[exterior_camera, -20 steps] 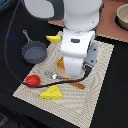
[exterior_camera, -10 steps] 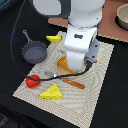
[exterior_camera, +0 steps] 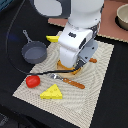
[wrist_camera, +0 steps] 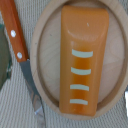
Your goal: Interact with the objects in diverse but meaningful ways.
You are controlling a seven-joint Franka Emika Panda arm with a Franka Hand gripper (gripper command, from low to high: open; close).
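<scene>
One arm (exterior_camera: 75, 35) hangs low over bread loaf (wrist_camera: 84, 60); plate (wrist_camera: 47, 30) beneath.

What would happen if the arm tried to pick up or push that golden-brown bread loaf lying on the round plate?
The golden-brown bread loaf looks like smooth moulded plastic, so it is probably stiff, light and a little slippery to pinch. It lies flat and long on the round tan plate, so it seems unlikely to roll or tip. Pushed, it would probably slide until the plate's raised rim stops it.
</scene>
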